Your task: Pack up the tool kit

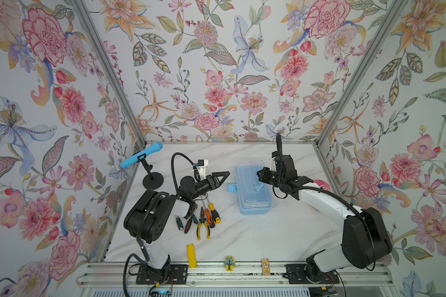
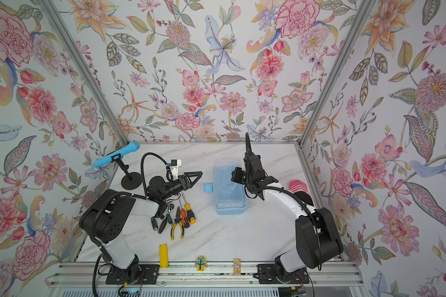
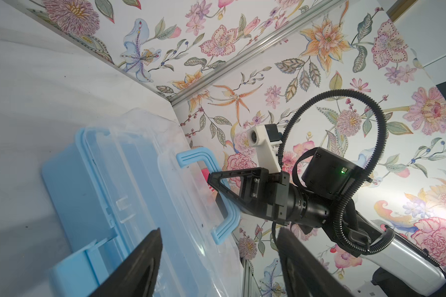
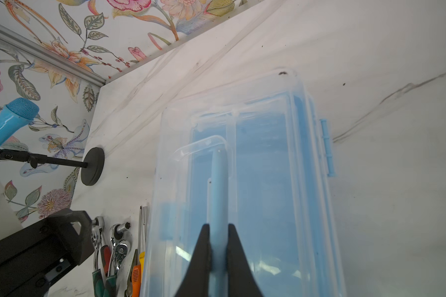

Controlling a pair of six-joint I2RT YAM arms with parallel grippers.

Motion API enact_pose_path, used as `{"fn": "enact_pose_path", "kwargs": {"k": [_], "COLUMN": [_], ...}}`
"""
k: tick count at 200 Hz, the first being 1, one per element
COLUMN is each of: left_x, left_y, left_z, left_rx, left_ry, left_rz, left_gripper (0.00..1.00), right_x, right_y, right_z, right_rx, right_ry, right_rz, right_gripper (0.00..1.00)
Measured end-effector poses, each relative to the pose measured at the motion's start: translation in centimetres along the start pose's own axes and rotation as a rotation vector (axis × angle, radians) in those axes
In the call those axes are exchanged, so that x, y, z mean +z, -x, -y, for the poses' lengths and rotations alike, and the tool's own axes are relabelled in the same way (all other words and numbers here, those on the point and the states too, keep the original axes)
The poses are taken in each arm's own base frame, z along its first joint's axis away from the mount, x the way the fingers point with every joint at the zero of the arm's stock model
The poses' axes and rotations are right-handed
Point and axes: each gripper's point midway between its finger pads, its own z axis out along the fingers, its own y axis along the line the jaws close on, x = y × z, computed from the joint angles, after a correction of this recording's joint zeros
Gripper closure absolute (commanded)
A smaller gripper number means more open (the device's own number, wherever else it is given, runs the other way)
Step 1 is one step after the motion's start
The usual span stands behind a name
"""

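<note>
The light-blue tool box [image 1: 255, 205] [image 2: 229, 205] with its clear lid lies mid-table. My right gripper [image 4: 218, 226] [image 1: 260, 172] is shut on the box's blue handle [image 4: 218, 192] [image 3: 227, 223] from above. The blue latch [image 1: 231, 187] sticks out from the box's left side. Just left of that latch, my left gripper [image 1: 223, 176] [image 3: 219, 231] hovers open and holds nothing. Left of the box lie the yellow-handled pliers [image 1: 202, 226], an orange screwdriver [image 1: 209, 218], a yellow screwdriver [image 1: 214, 212] and ratchet wrenches [image 4: 119, 246], partly under the left arm.
A blue microphone [image 1: 142, 155] on a black stand [image 1: 153, 180] is at the back left. A flat yellow bar [image 1: 191, 255], a tree-shaped piece [image 1: 229, 262] and a small card [image 1: 265, 266] lie along the front edge. A pink object [image 1: 322, 185] sits behind the right arm.
</note>
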Motion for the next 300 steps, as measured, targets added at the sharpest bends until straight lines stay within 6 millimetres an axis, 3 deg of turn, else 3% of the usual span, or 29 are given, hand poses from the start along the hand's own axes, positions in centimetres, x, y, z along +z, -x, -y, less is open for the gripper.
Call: {"fn": "enact_pose_path", "kwargs": {"k": [61, 120, 175, 231, 300], "left_x": [1.9, 3.3, 3.1, 2.3, 1.7], "left_y": [0.2, 0.7, -0.4, -1.6, -2.3], "left_z": [0.8, 0.8, -2.0, -4.7, -7.4], "left_rx": [0.074, 0.090, 0.114, 0.137, 0.116], "left_ry": [0.019, 0.031, 0.144, 0.255, 0.331], "left_rz": [-0.045, -0.066, -0.112, -0.160, -0.179], "left_gripper": [0.23, 0.22, 0.21, 0.21, 0.22], "right_x": [0.1, -0.4, -0.8, -0.2, 0.2], "right_y": [-0.1, 1.2, 2.4, 3.1, 3.2], "right_z": [-0.5, -0.8, 1.1, 1.5, 2.6], "right_rx": [-0.001, 0.138, 0.334, 0.482, 0.619], "right_ry": [0.015, 0.226, 0.443, 0.629, 0.744], "right_rz": [-0.009, -0.021, -0.034, -0.041, -0.034], "right_gripper": [1.00, 1.00, 1.00, 1.00, 1.00]}}
